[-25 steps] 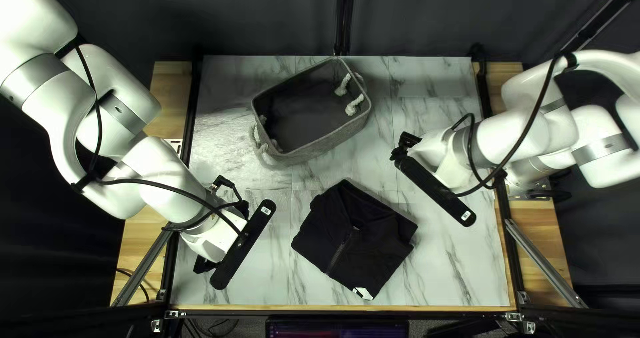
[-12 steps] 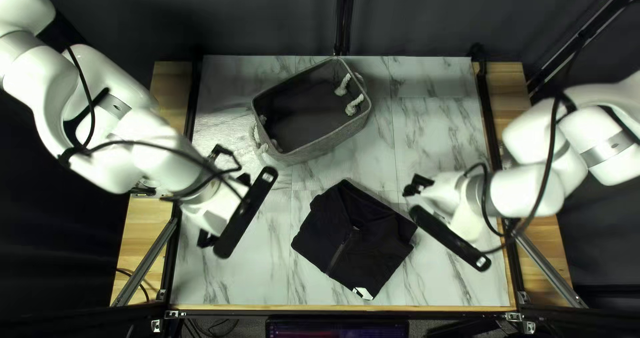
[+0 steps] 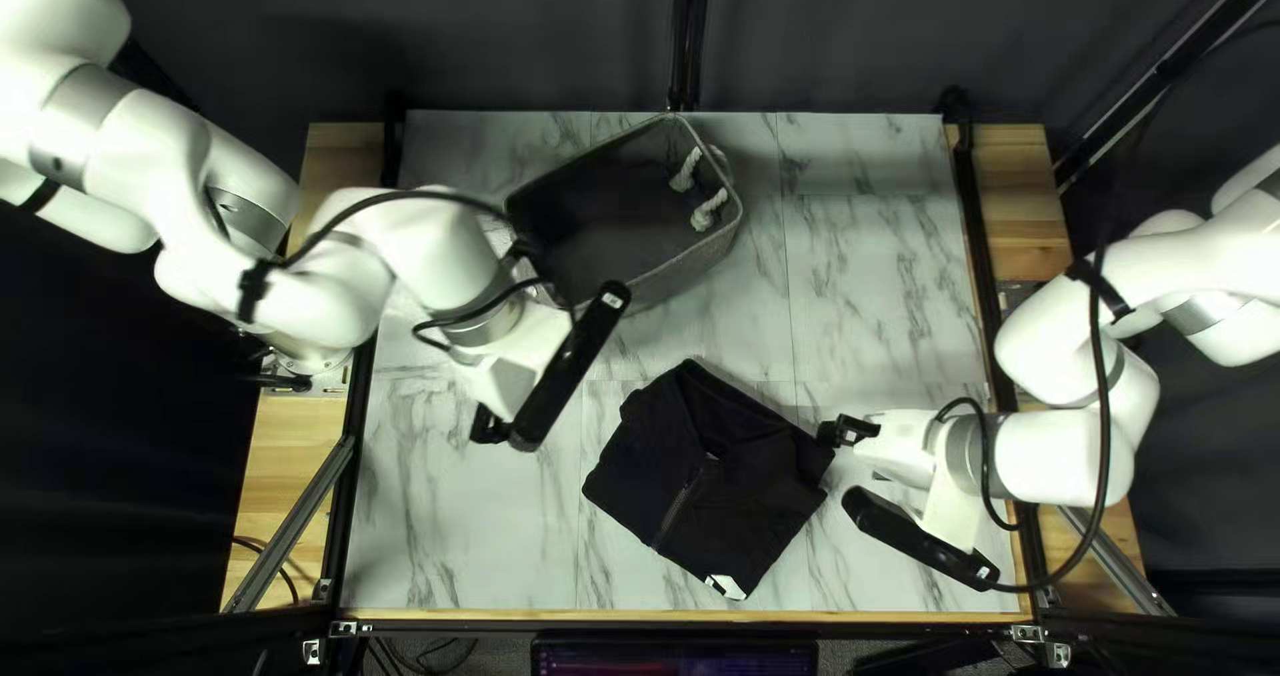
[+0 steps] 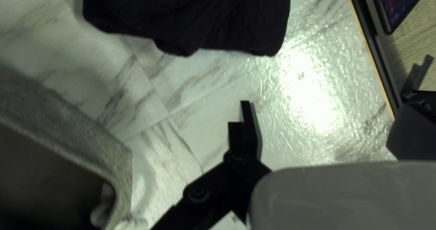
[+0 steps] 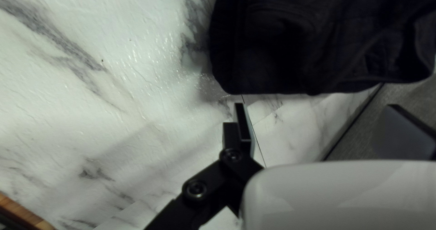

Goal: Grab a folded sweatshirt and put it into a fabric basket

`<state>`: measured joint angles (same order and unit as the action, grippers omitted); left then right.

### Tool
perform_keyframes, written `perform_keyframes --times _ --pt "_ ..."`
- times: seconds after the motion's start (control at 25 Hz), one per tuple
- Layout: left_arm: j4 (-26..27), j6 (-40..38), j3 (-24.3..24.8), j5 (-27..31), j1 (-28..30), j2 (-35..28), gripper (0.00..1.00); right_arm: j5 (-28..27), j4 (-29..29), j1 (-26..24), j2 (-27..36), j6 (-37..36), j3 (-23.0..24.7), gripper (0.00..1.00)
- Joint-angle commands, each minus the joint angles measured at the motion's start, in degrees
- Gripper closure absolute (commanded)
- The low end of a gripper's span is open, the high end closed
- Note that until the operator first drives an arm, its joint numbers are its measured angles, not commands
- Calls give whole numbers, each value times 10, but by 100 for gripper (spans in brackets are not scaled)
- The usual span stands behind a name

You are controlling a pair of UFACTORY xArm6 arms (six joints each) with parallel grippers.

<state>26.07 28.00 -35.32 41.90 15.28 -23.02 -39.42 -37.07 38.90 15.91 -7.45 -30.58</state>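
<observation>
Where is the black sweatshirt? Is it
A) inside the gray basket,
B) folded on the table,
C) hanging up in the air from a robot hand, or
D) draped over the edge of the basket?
B, because the sweatshirt lies folded flat on the marbled table, with bare tabletop showing between it and the basket.

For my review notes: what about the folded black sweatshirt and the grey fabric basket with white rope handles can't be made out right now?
- Underside of the folded black sweatshirt: hidden by its upper layers, top left view.
- Its far part: cut off by both wrist views' edges.
- Small white patch on its edge: too small to read, top left view.
- Grey fabric basket's near-left corner: behind my left arm, top left view.
</observation>
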Motion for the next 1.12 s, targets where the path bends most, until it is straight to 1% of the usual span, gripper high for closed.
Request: perform_keyframes --times 0.04,0.28,0.36,0.56,0.6,0.76,0.8,0.84,0.92,1.12 --pt "1 1 -3 0 1 4 0 2 5 -2 -4 -12 -4 0" --pt "1 1 -3 0 1 4 0 2 5 -2 -4 -12 -4 0" --pt "8 5 3 -1 -2 0 0 0 -10 6 -6 8 -1 0" --pt "78 71 -10 -15 -33 52 0 20 -46 25 -86 68 -36 0" --pt "94 92 -23 -10 -48 68 0 24 -54 29 -108 79 -49 0" --pt "141 137 -42 -13 -71 103 0 9 -64 45 -145 98 -77 0" --pt "166 160 -49 -20 -77 122 0 -3 -62 54 -159 104 -91 0" --pt "180 171 -54 -24 -81 136 0 -12 -63 61 -168 110 -100 0" --pt "194 185 -64 -24 -88 154 0 -23 -67 65 -178 117 -110 0" --pt "202 199 -71 -19 -101 163 0 -34 -94 71 -181 141 -103 0"
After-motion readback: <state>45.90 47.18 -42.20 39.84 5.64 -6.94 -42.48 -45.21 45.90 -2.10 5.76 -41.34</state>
